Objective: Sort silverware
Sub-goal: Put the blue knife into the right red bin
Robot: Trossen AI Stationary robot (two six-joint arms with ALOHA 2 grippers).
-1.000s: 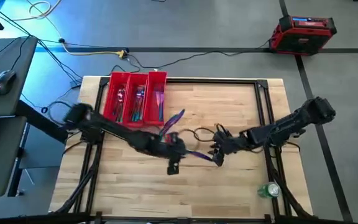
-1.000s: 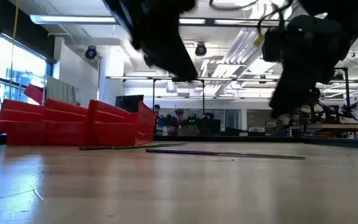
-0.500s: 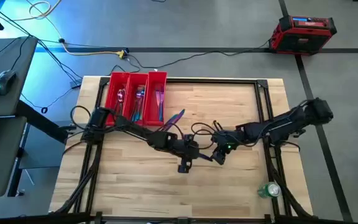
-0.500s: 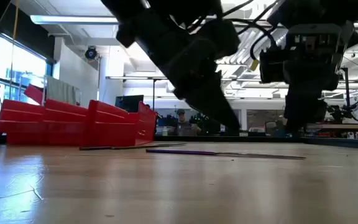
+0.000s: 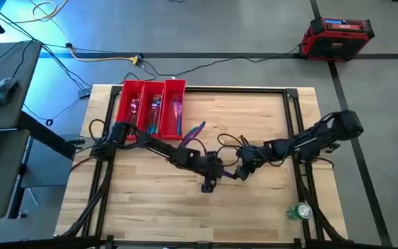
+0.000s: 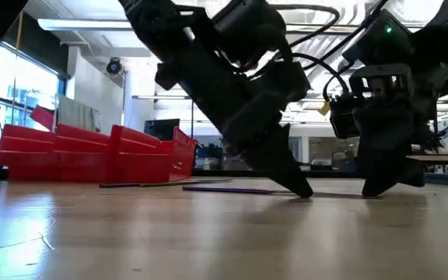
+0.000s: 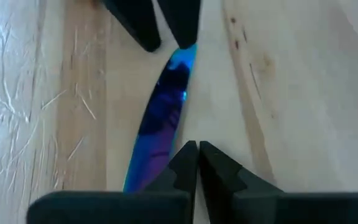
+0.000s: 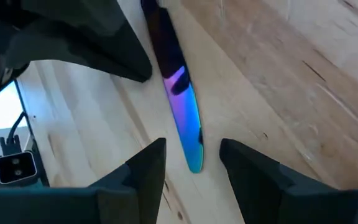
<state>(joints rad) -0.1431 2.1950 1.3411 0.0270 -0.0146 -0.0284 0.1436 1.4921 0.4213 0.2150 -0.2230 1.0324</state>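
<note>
A knife point(image 8: 182, 106) with a rainbow sheen lies flat on the wooden counter point(image 5: 254, 117) near its middle, between the two grippers. In the high view its long axis runs roughly left to right, and only a sliver of purple shows between the arms point(image 5: 228, 173). In the low view it is a thin purple line on the wood point(image 6: 232, 189).

The left gripper point(image 5: 211, 181) is down near the knife's middle, its jaws clenched with the tips together right beside the blue blade point(image 7: 160, 118); whether they pinch the knife I cannot tell. The right gripper point(image 5: 243, 171) sits at the right end with its jaws released, one finger point(image 8: 145, 171) on each side of the knife's rounded tip, not touching it.

Farther back, a second loose piece point(image 5: 194, 131) lies slantwise on the counter, just beside the red tray point(image 5: 125, 104) at the back left corner. The tray's three bins hold more silverware point(image 5: 155, 114) lying front to back.

Compared with a second ago, both grippers have come lower and closer together, and the left arm has reached farther right, so that the knife is now nearly covered from above. In the low view the two grippers, hanging above the wood before, now touch down beside it.
</note>
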